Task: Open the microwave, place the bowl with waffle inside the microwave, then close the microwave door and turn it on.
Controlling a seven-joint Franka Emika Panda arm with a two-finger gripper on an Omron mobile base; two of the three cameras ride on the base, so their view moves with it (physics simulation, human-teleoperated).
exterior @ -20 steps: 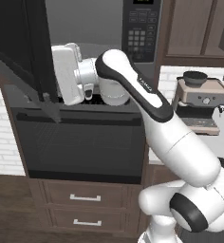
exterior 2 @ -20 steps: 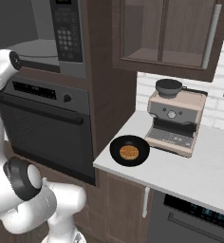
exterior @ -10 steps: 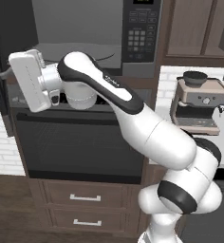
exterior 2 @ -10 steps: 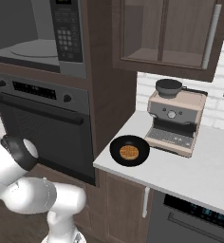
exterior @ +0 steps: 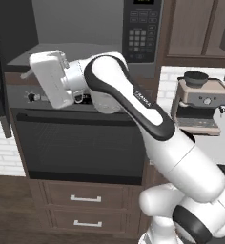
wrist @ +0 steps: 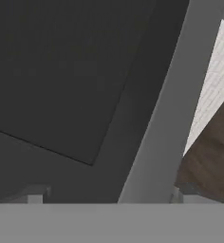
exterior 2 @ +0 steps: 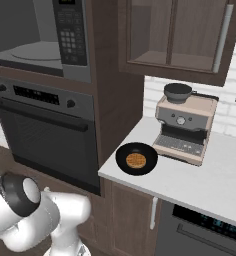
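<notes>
Microwave (exterior: pixel 86 33) open, cavity bare, turntable (exterior 2: pixel 32 50) showing. Door (exterior: pixel 1 86) swung wide at left, dark glass and grey frame close before my hand camera. My gripper (wrist: pixel 109 199) spread wide, holding nothing. Bowl (exterior 2: pixel 136 159) with waffle on counter (exterior 2: pixel 200 185), near front left corner, just beside coffee machine (exterior 2: pixel 184 129).

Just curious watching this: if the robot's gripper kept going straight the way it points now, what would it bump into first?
Most likely the microwave door, swung open: its dark glass and grey frame lie right ahead of the open gripper. Depth is hard to judge.
</notes>
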